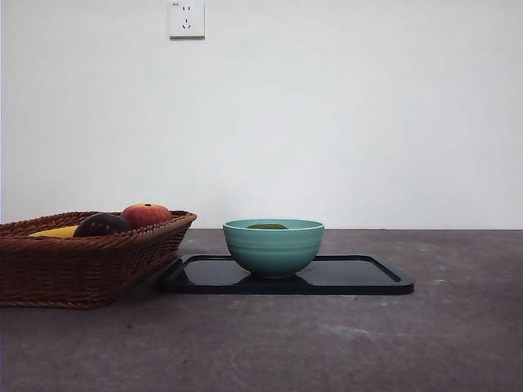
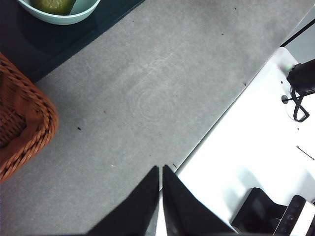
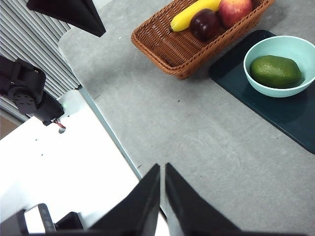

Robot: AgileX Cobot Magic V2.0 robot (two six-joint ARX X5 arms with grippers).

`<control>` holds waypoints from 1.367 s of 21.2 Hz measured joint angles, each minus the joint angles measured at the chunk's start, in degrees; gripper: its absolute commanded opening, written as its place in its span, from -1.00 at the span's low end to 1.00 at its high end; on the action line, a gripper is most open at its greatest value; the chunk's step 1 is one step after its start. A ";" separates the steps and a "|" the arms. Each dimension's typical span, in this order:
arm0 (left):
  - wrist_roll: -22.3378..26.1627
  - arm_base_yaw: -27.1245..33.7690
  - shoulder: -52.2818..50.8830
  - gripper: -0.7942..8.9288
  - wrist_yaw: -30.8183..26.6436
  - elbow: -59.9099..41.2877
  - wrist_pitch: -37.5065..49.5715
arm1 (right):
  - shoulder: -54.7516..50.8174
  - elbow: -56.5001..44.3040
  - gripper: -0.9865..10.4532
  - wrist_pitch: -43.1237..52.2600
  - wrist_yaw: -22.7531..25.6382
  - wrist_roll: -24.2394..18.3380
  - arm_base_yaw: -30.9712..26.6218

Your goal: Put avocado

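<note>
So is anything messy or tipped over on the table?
No, nothing stands out. The avocado lies in the teal bowl, which sits upright on the dark tray. The banana, apple and dark purple fruit are in the basket. Nothing is spilled.

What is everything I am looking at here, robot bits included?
avocado: one, dull green, inside the bowl
bowl: one, light teal, standing on the tray
tray: one, black, flat on the table beside the basket
basket: one, brown wicker, on the table
apple: one, red, in the basket
purple fruit: one, dark, in the basket between apple and banana
banana: one, yellow, in the basket
table: one, grey
wall socket: one, white, on the wall
left gripper: black, shut, holding nothing
right gripper: black, shut, holding nothing
</note>
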 measured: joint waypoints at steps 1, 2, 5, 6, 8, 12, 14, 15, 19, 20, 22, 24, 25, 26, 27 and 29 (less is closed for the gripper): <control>0.00 0.00 0.00 -0.82 0.00 0.00 0.00 | 0.00 0.00 -0.81 0.00 0.00 0.00 0.00; 0.00 0.00 0.00 -0.82 0.00 0.00 0.00 | 0.00 0.00 -0.82 0.00 0.00 0.00 0.00; 0.00 -0.02 0.00 -0.82 -0.02 0.00 0.02 | 0.00 0.00 -0.81 0.00 0.00 0.00 0.00; 0.02 -0.11 -0.07 -0.82 -0.02 0.00 0.02 | 0.00 0.00 -0.82 0.00 0.00 0.00 0.00; 2.12 0.46 -1.11 -0.82 -1.55 0.00 1.31 | 0.00 0.00 -0.82 0.00 0.00 0.00 0.00; 6.51 9.66 -9.84 -0.82 -1.64 -0.79 18.93 | 0.00 0.00 -0.82 0.02 0.00 0.00 0.00; 6.47 17.05 -16.22 -0.82 -1.66 -4.61 32.41 | 0.00 0.00 -0.81 0.00 0.00 0.00 0.00; 6.47 20.59 -19.26 -0.82 -1.70 -7.43 38.16 | 0.00 0.00 -0.81 0.02 0.00 0.00 0.00; 6.47 31.87 -32.39 -0.82 -4.50 -23.23 57.16 | 0.00 0.00 -0.82 0.02 0.00 0.00 0.00; 6.47 33.79 -36.09 -0.82 -6.45 -28.04 61.24 | 0.00 0.00 -0.82 0.00 0.00 0.00 0.00; 6.47 35.65 -41.38 -0.82 -10.01 -35.15 65.29 | 0.00 0.00 -0.81 0.02 0.00 0.00 0.00; 6.47 36.52 -44.81 -0.82 -12.74 -40.11 65.57 | 0.00 0.00 -0.82 0.02 0.00 0.00 0.00; 6.47 36.85 -46.62 -0.82 -14.08 -42.75 65.51 | 0.00 0.00 -0.82 0.02 0.00 0.00 0.00; 6.45 37.05 -48.33 -0.82 -15.21 -45.20 65.51 | 0.00 0.00 -0.81 0.00 0.00 0.00 0.00; 6.43 37.18 -49.79 -0.82 -15.98 -47.21 65.51 | 0.00 0.00 -0.82 0.02 0.00 0.00 0.00; 6.23 37.20 -53.31 -0.82 -16.94 -51.67 65.61 | 0.00 0.00 -0.82 0.00 0.00 0.00 0.00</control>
